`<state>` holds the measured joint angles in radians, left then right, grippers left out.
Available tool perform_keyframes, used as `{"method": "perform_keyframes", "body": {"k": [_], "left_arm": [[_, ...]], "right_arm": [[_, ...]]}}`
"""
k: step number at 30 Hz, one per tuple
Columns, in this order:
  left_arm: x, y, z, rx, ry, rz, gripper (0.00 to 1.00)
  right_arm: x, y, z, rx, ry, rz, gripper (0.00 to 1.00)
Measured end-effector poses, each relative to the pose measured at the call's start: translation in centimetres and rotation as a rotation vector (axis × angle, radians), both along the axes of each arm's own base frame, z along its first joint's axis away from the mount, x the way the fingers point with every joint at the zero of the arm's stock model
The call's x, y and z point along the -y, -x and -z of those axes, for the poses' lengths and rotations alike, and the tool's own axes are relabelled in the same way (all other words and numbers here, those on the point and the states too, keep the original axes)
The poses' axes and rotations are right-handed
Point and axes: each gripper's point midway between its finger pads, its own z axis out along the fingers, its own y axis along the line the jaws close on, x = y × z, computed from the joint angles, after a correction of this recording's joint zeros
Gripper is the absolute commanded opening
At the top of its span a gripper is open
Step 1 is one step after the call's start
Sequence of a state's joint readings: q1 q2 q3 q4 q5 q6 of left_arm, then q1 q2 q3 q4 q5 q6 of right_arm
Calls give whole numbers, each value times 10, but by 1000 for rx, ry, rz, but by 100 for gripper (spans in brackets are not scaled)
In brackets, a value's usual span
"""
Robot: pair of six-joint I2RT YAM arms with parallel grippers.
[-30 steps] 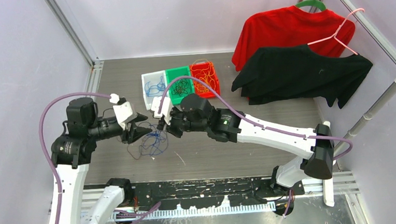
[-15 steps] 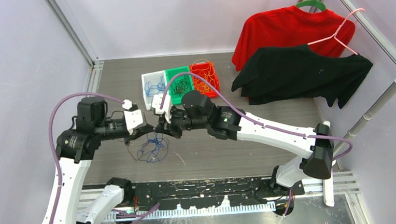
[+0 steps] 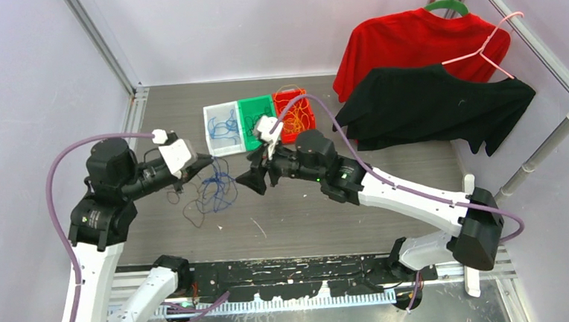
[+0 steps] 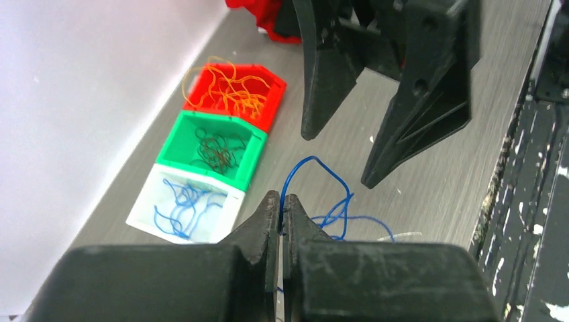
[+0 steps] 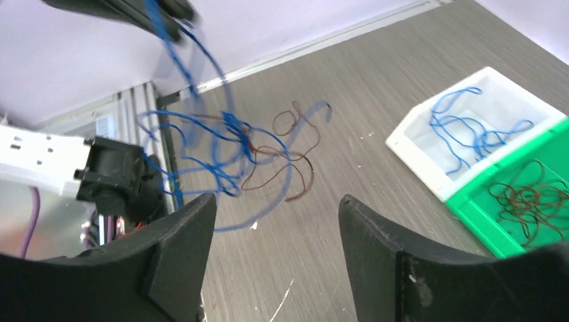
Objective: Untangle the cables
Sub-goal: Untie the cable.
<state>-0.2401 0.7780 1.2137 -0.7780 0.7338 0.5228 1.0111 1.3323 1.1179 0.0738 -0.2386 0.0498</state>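
Note:
The cables are a loose tangle of blue wires hanging from my left gripper and a brown wire on the grey table, left of centre. My left gripper is shut on a blue strand, which rises from the tangle to its tips and loops beyond them as the blue cable. My right gripper hangs open just right of the tangle, nothing between its fingers. From the right wrist the blue strands look blurred, and the brown cable lies on the table under them.
Three small bins stand behind the tangle: white with blue wires, green with dark wires, red with orange wires. A red shirt, black shirt and pink hanger hang at the back right.
My left gripper closed on the blue strand and drew it up a little. My right gripper opened, let go and backed off to the right.

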Motion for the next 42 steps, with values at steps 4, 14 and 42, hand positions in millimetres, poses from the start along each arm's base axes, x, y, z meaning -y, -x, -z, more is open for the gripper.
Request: {"method": "perform_keyframes", "body": {"k": [4,14,42], "left_arm": [[5,-1,-35,22,65,1,0],[12,2,-60,-16,138,18,0],[21,-4,-94,-64,245,19,0]], "right_arm": [[13,-22,-5,-25,-83,76,74],[-13,-35,-61,-25,-334,15,74],[-57,-17,-74,-187,-502,-218,45]]}}
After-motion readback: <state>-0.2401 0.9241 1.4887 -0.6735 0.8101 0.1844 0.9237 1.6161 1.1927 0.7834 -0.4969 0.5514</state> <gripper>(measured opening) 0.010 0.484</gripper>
